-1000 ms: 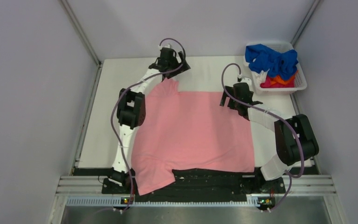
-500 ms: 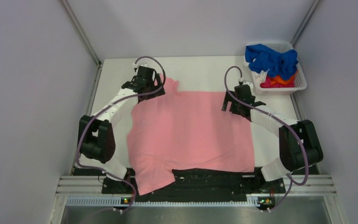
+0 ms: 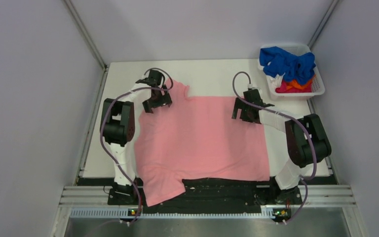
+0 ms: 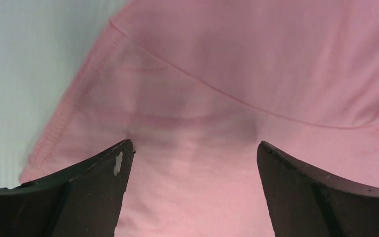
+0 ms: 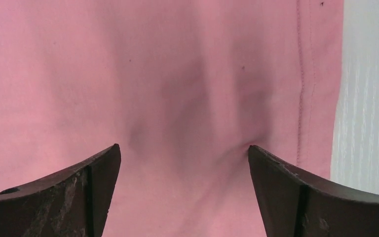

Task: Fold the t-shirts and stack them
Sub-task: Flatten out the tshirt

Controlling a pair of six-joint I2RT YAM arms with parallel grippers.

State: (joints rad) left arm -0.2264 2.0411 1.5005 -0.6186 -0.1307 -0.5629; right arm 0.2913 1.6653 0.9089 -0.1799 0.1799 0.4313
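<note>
A salmon-pink t-shirt [image 3: 202,138] lies spread flat on the white table [image 3: 212,74], one sleeve hanging over the near edge. My left gripper [image 3: 155,102] is open, its fingertips down on the shirt's far left sleeve. In the left wrist view pink cloth [image 4: 256,59] puckers between the tips of the left gripper [image 4: 195,145]. My right gripper [image 3: 241,111] is open too, tips pressed on the cloth near the far right hem. In the right wrist view cloth [image 5: 177,64] wrinkles inside the right gripper [image 5: 183,148]. Blue [image 3: 286,61] and orange-red [image 3: 291,86] t-shirts sit in the basket.
A white plastic basket [image 3: 321,88] stands at the table's far right corner, just beyond the right arm. Grey walls close in on three sides. Bare table [image 4: 19,74] shows left of the sleeve hem, and more bare table [image 5: 370,98] right of the shirt's hem.
The left arm swung from the far edge over to the left and came down on the sleeve. The right gripper shifted slightly toward the near edge and lower onto the cloth. Both stayed open.
</note>
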